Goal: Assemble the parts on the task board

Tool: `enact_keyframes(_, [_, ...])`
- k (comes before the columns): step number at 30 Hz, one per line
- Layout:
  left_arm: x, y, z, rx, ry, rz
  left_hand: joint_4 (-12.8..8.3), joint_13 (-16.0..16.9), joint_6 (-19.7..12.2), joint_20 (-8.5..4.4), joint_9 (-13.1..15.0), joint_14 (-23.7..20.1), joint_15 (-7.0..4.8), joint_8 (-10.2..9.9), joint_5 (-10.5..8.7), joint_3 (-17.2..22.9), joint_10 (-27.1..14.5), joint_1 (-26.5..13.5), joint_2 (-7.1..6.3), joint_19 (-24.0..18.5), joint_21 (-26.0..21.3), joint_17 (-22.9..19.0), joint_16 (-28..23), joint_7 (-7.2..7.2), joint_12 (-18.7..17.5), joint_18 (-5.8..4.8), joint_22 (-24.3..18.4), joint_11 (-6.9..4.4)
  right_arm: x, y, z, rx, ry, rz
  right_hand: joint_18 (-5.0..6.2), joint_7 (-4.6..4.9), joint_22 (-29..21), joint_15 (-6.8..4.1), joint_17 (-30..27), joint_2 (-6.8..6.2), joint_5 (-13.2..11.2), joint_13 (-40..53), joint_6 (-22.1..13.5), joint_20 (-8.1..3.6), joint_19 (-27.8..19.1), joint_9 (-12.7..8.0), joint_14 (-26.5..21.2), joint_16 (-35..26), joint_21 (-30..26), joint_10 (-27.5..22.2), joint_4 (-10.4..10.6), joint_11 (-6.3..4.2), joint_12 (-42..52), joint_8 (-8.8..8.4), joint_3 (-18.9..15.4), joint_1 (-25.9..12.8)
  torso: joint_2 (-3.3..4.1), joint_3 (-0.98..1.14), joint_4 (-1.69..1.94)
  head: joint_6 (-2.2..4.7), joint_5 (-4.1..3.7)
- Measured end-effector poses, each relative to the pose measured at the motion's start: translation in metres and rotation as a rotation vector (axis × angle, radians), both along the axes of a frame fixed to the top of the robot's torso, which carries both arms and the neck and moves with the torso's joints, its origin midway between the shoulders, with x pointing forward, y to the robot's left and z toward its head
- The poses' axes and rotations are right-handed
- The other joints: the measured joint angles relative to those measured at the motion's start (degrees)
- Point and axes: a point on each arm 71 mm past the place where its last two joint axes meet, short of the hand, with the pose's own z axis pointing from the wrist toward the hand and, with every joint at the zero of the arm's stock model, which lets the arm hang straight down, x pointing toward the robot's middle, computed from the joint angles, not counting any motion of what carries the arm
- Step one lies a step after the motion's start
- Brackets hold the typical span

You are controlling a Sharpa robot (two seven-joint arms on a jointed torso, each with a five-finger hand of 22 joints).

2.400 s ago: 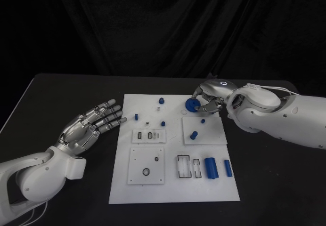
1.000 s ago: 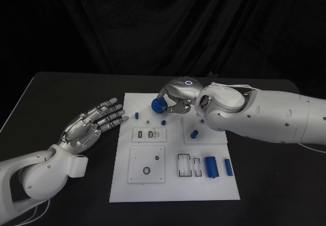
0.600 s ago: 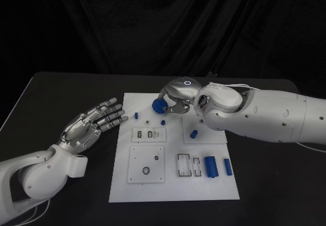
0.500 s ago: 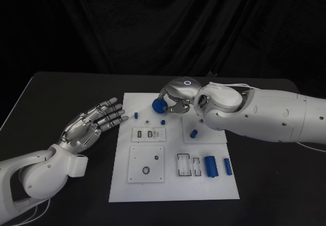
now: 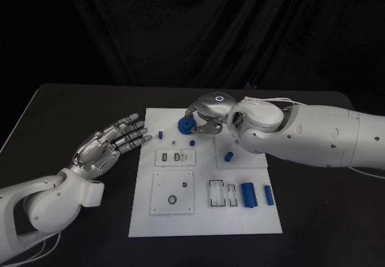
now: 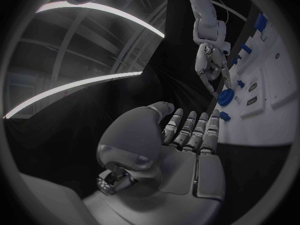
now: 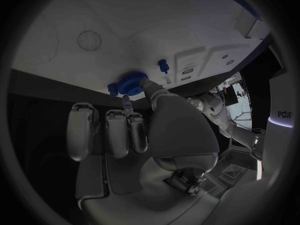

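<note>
Black table carries the white task board. Near the board's far edge, the right hand pinches a round blue part. Beside the board's left edge, the left hand hovers, fingers spread, holding nothing.

Head view: high vantage, looking down on the black table with the task board central. Left wrist view: close behind the left hand, facing across the board's edge. Right wrist view: close behind the right hand, just above the board. All three share the blue round part.
</note>
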Motion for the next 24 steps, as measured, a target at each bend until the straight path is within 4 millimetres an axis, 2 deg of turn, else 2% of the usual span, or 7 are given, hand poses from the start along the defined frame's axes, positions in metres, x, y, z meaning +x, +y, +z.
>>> enact_keyframes(1, [0.000,0.000,0.000,0.000,0.000,0.000,0.2,0.0,-0.2,0.00,0.0,0.0,0.00,0.0,0.00,0.2,0.0,0.0,0.00,0.0,0.0,0.0,0.0,0.17,0.0,0.01,0.0,0.00,0.000,0.000,-0.001,-0.002,0.002,-0.001,0.00,-0.06,0.0,0.00,0.0,0.00,-0.4,0.0,-0.4,0.00,0.0,-0.3,0.0,0.0,0.0,0.0,0.2,0.00,0.0,-0.25,-0.2,0.0,0.01,-0.01,0.02,0.00,-0.01])
enact_keyframes(4, [0.000,0.000,0.000,-0.001,0.000,-0.001,0.2,0.0,-0.2,0.00,0.0,0.0,0.00,0.0,0.00,0.2,0.0,0.0,0.00,0.0,0.0,0.0,0.0,0.21,0.0,0.00,0.0,0.00,0.000,0.000,-0.002,-0.007,0.007,-0.003,0.00,-0.34,0.0,0.00,0.0,0.00,-1.9,0.0,-6.5,0.00,0.0,-3.1,0.0,0.0,0.0,-0.2,0.2,-0.21,-0.3,-0.87,-0.8,0.0,0.00,-0.03,0.05,0.07,-0.01])
enact_keyframes(10, [0.001,0.000,0.000,-0.002,0.001,-0.001,0.2,0.0,-0.2,0.00,0.0,0.0,0.00,0.0,0.00,0.2,0.0,0.0,0.00,0.0,0.0,0.0,0.0,0.21,0.0,0.00,0.0,0.00,0.001,0.001,-0.003,-0.010,0.009,-0.004,-0.01,-0.82,0.0,0.00,0.0,0.00,-2.3,0.0,-12.2,-0.21,-0.2,-5.8,0.0,0.0,-0.5,-0.2,0.3,-0.65,-1.0,-1.10,-1.2,0.0,0.00,-0.05,0.07,0.09,0.04])
enact_keyframes(14, [0.001,0.000,0.000,-0.003,0.001,-0.001,0.2,0.0,-0.2,0.00,0.0,0.0,0.00,0.0,0.00,0.2,0.0,0.0,0.00,0.0,0.0,0.0,0.0,0.21,0.0,0.00,0.0,0.00,0.001,0.000,-0.003,-0.009,0.009,-0.006,-0.01,-0.93,0.0,0.00,0.0,0.00,-2.3,0.0,-11.9,-0.23,-0.2,-5.9,0.0,0.0,-0.4,-0.2,0.3,-0.64,-1.1,-1.10,-1.6,0.0,0.00,-0.06,0.10,-0.01,0.08])
enact_keyframes(20, [0.000,0.002,0.000,-0.003,0.001,0.002,0.2,0.0,-0.2,0.00,0.0,0.2,0.21,0.0,0.00,0.2,0.0,0.0,0.00,0.0,0.0,0.0,0.2,0.21,0.0,0.00,0.0,0.00,0.002,-0.006,-0.003,-0.008,0.008,-0.018,0.00,-0.67,0.0,0.00,0.0,0.03,-2.3,0.0,-7.3,-0.42,-0.4,-5.1,0.0,0.0,-0.7,-0.2,0.7,-0.64,-1.2,-0.35,-1.9,0.0,0.01,-0.05,0.11,-0.27,0.18])
enact_keyframes(23, [0.000,0.003,0.000,-0.003,0.001,0.003,0.2,0.0,-0.2,0.00,0.0,0.2,0.21,0.0,0.00,0.2,0.0,0.0,0.00,0.0,0.0,0.0,0.2,0.21,0.0,0.00,0.0,0.00,0.003,-0.010,-0.003,-0.005,0.010,-0.026,0.00,-0.56,0.0,0.00,0.0,0.57,-2.3,0.0,-5.3,-0.42,-0.4,-4.9,0.0,0.0,-0.7,-0.2,0.9,-0.64,-1.2,0.01,-2.1,-0.5,0.00,-0.05,0.11,-0.29,0.18])
enact_keyframes(24, [0.000,0.003,0.000,-0.004,0.002,0.003,0.2,0.0,-0.2,0.00,0.0,0.2,0.21,0.0,0.00,0.2,0.0,0.0,0.00,0.0,0.0,0.0,0.2,0.21,0.0,0.00,0.0,0.00,0.003,-0.012,-0.003,-0.003,0.011,-0.028,0.00,-0.33,0.0,0.00,0.0,1.10,-2.0,0.0,-3.4,-0.42,-0.4,-4.6,0.0,0.0,-0.7,-0.2,1.1,-0.64,-1.2,0.44,-2.3,-0.6,0.01,-0.06,0.11,-0.29,0.18])
